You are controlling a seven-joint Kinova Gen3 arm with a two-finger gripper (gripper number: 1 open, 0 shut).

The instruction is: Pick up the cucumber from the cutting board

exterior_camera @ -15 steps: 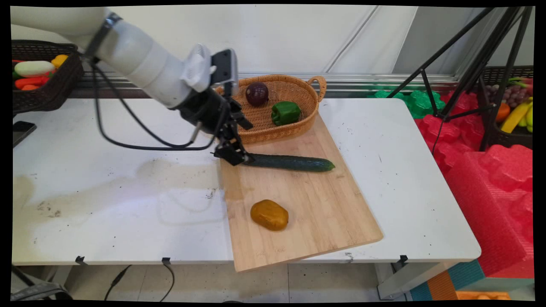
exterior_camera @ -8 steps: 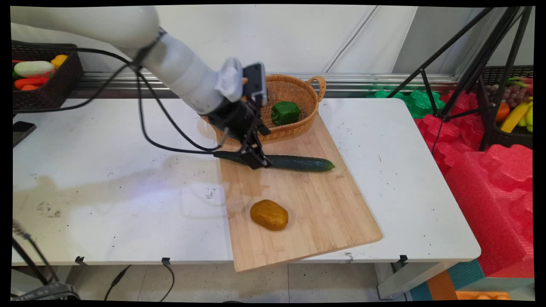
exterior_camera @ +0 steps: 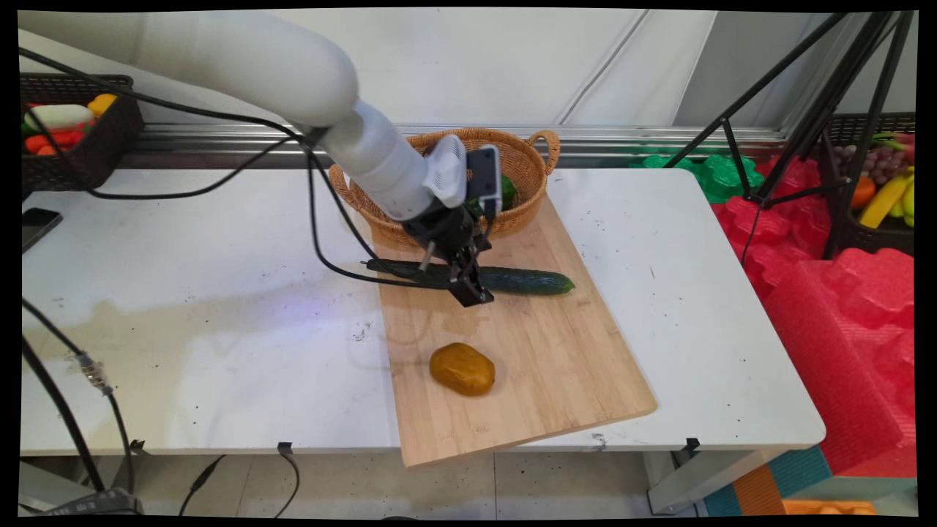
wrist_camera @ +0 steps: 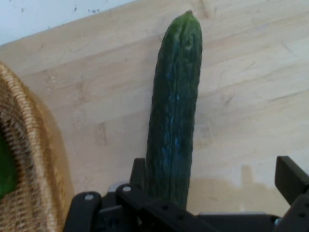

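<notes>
A long dark green cucumber [exterior_camera: 523,280] [wrist_camera: 175,111] lies across the far part of a wooden cutting board [exterior_camera: 542,351]. My gripper [exterior_camera: 472,289] [wrist_camera: 212,174] hangs low over the cucumber's middle-left part and is open. In the hand view the cucumber lies close to the left finger [wrist_camera: 137,170], with a wide gap to the right finger [wrist_camera: 289,179]. A brown oval potato [exterior_camera: 462,369] rests on the board nearer the front. Behind the board stands a wicker basket [exterior_camera: 528,157] [wrist_camera: 34,159] holding a green pepper [exterior_camera: 506,192], mostly hidden by the hand.
A black basket of vegetables [exterior_camera: 73,139] stands at the back left, with a phone [exterior_camera: 36,223] at the table's left edge. To the right of the table are a tripod [exterior_camera: 805,124], red foam blocks [exterior_camera: 842,307] and a fruit basket [exterior_camera: 886,190]. Black cables hang over the table's left half.
The gripper has moved right along the cucumber, from its left end towards its middle. The arm now covers the basket's left side and the purple onion seen there before.
</notes>
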